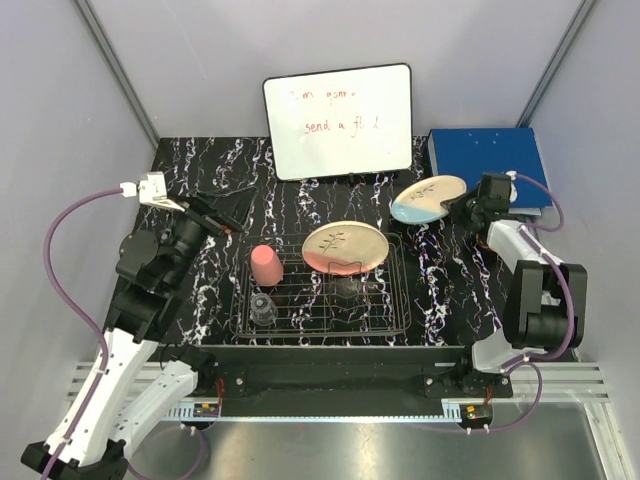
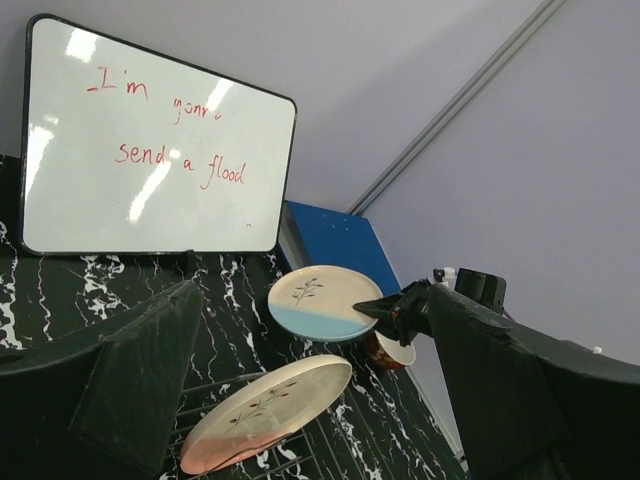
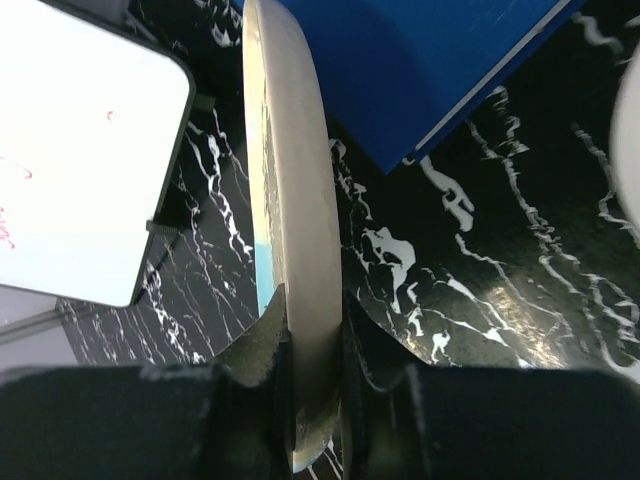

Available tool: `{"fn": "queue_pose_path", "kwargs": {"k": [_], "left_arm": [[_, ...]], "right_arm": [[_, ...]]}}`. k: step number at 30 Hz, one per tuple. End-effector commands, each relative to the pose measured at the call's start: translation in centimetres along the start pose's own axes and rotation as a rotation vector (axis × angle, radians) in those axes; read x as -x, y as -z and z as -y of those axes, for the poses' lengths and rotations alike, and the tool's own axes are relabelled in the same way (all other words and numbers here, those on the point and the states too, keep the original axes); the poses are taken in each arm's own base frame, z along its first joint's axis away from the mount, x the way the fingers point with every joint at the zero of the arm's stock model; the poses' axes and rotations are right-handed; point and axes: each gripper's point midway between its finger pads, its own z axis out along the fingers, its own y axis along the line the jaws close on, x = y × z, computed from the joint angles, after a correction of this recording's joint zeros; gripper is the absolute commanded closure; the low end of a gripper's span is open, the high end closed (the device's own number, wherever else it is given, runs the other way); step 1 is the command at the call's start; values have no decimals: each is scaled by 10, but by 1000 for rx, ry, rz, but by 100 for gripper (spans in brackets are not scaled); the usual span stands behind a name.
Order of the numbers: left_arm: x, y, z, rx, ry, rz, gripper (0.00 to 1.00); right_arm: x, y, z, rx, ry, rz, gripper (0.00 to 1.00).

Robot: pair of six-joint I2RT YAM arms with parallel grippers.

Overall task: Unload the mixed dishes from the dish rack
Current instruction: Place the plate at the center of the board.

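The blue plate (image 1: 428, 198) is out of the rack (image 1: 320, 333), held in the air off its right side, over the desk (image 1: 440, 290) beside the blue box (image 1: 485, 160). My right fingers (image 3: 250, 350) are clamped on its rim, one on each face, which keeps it edge-on in the wrist view and, I judge, steady for setting down. In the rack, the pink plate (image 1: 345, 247) leans on the prongs, the cup (image 1: 266, 265) stands mouth-down at the left and the glass (image 1: 263, 308) sits nearer me. My left fingers (image 2: 150, 370) hang wide apart, empty, left of the rack, probably poised for the cup.
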Motion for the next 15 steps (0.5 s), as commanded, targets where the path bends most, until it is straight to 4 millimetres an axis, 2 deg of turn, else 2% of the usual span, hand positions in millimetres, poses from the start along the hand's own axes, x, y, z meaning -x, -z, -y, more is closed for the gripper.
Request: {"fn": "queue_pose_path", "kwargs": {"k": [1,6,10,15], "left_arm": [[3,-1,5,-33,4,21,1],[-1,1,4,-32,3,10,1],[-3,1,2,-28,6,5,1],[-8,0,1,-33,22,-7,1]], "right_arm": [[0,-4,-47,186,-3,10,100],[-25,-16,-25,137,-16,-45,100],[-36,-19,-13,118,-39,-68,100],[-64,-24,6,66,-66,-162,100]]}}
